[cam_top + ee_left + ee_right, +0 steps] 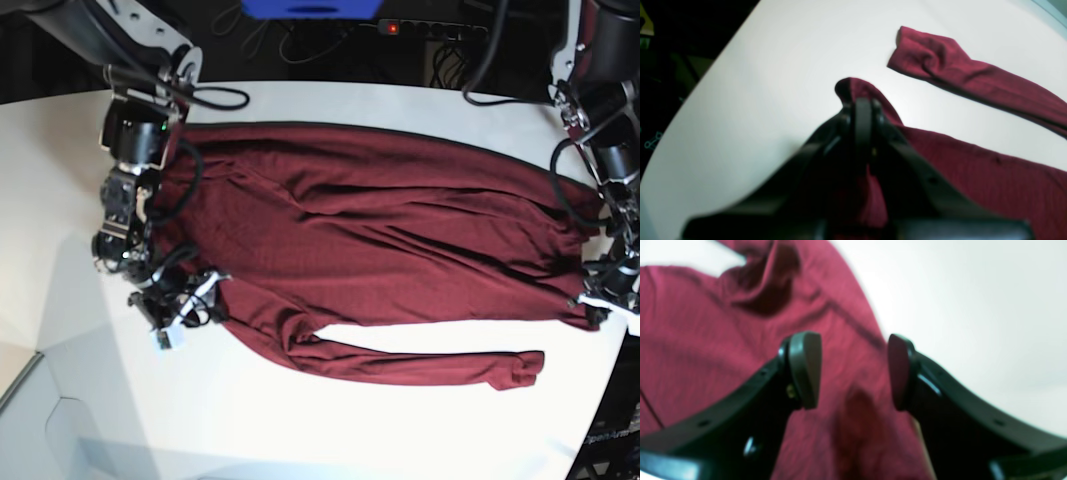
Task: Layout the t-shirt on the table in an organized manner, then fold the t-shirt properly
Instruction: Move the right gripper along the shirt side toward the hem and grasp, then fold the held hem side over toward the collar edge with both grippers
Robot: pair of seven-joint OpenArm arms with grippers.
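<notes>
Left gripper: jaws clenched tight on a fold of the t-shirt. A peak of maroon cloth pokes out just beyond the closed tips; more cloth bunches between the fingers, nearer the wrist. To the gripper's right the shirt body runs off flat over the table. Beyond it and to the right a long sleeve lies on the white top, apart from the body, cuff end pointing left.

Right gripper: released, pads wide apart, nothing between them. It hangs over the shirt; maroon cloth fills the space under and left of the jaws, with a dark crease and a seam line running beyond the tips. Bare white table to its right. Contact with the cloth cannot be told.

Base view: the t-shirt lies spread lengthwise across the table, one long sleeve stretched along its near edge. Left gripper sits at the shirt's right end, right gripper at its left end near the sleeve root.
</notes>
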